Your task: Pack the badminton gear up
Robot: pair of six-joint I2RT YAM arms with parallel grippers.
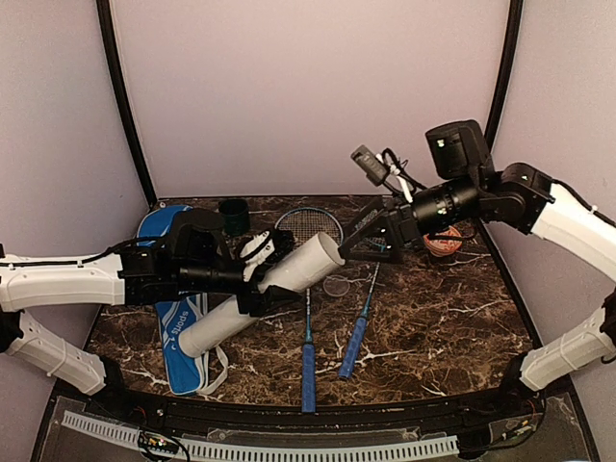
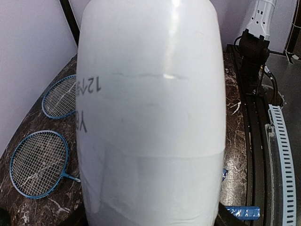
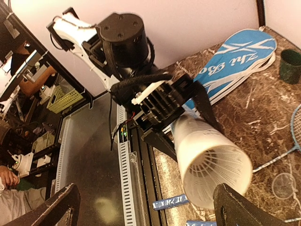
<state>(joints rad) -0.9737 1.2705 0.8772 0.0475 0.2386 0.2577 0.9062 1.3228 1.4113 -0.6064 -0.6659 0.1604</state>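
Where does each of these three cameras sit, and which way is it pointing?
Top external: above and behind the arms, looking down on the table; both arms show.
Left wrist: on the left arm, looking rightward; the white tube it grips fills the view, right arm's base beyond.
Right wrist: faces the tube's open end; the open right gripper frames it, left gripper holding.
Shared: all see the tube.

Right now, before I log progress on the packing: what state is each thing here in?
white tube: held tilted, open end facing the right gripper.
shuttlecock: sitting inside the tube's open end.
left gripper: shut on the tube.
right gripper: open, empty.
rackets: both lying loose on the table.
racket bag: lying flat; opening not visible.
dark cup: upright.
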